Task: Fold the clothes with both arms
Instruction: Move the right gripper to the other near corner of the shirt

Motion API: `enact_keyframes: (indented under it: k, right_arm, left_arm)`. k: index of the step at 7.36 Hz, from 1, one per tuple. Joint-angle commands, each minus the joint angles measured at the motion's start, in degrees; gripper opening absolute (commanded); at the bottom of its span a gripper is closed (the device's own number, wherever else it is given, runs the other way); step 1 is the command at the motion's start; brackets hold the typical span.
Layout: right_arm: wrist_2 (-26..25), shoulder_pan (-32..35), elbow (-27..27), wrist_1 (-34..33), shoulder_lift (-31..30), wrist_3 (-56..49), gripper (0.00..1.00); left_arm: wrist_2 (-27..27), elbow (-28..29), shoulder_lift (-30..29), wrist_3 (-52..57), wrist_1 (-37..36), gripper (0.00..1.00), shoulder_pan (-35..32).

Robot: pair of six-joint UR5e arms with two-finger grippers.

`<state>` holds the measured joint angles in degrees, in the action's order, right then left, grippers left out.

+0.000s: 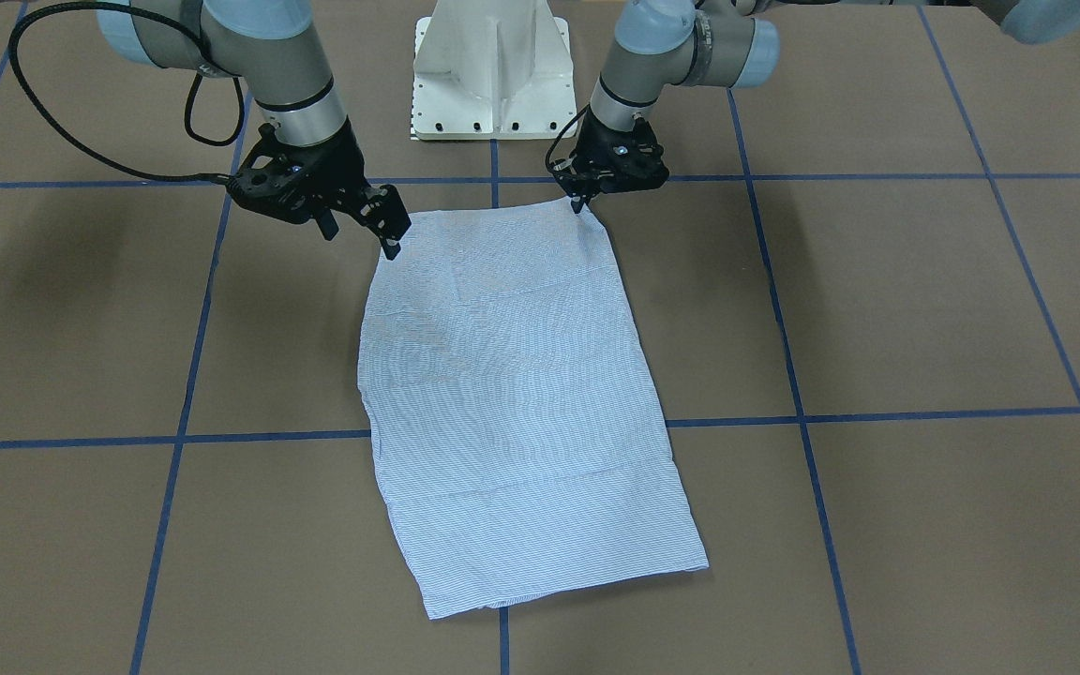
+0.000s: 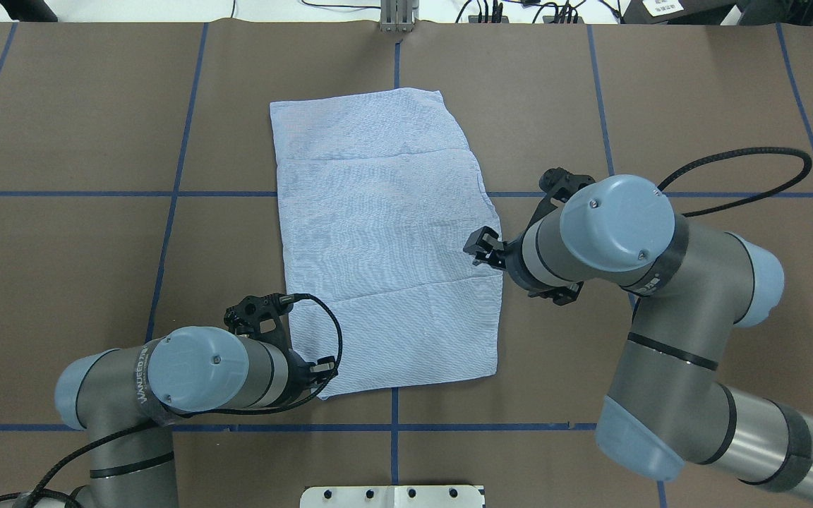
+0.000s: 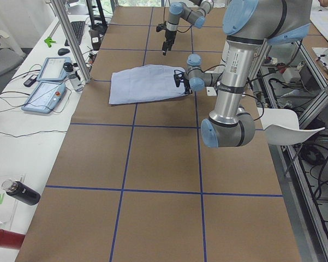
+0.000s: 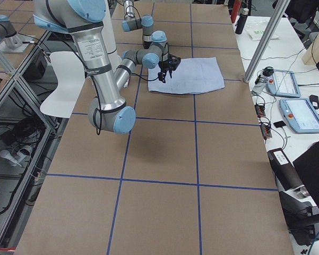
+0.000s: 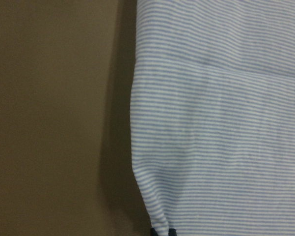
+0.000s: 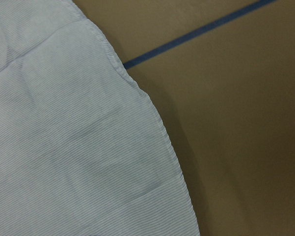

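Folding looks to be at the long-rectangle stage: the striped towel (image 2: 385, 240) lies flat mid-table (image 2: 696, 106), one short end toward the robot. The left gripper (image 1: 580, 202) is down at the near left corner, fingers drawn together, apparently pinching the cloth. The right gripper (image 1: 359, 234) hangs raised over the towel's right edge, fingers spread, holding nothing. Next, I judge, it must drop and pinch its own near corner so both can carry that end across. No towel label shows; the white lettering (image 2: 144, 374) on the left arm is too small to read.
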<state>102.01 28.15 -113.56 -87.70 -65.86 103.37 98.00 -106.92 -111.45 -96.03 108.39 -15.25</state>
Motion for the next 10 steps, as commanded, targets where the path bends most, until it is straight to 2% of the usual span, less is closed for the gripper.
enact_keyframes:
  k: [1, 4, 5, 6, 10]
  right_arm:
    - [-6.5, -7.6, 0.7, 0.1, 0.1, 13.8, 0.98]
    - [-13.8, -13.7, 3.3, 0.2, 0.1, 17.6, 1.0]
    - [-15.3, -14.2, 5.4, 0.2, 2.0, 18.1, 1.0]
    - [-16.2, -14.3, 8.2, 0.2, 4.0, 18.4, 0.97]
    - [-16.4, -15.3, 8.9, 0.2, 4.2, 21.9, 0.9]
  left_arm:
    - [0.0, 0.0, 0.0, 0.0, 0.0, 0.0, 0.0]
    - [0.0, -0.2, 0.0, 0.0, 0.0, 0.0, 0.0]
    - [0.0, -0.2, 0.1, 0.0, 0.0, 0.0, 0.0]
    - [0.0, -0.3, 0.1, 0.0, 0.0, 0.0, -0.1]
    - [0.0, -0.3, 0.1, 0.0, 0.0, 0.0, 0.0]
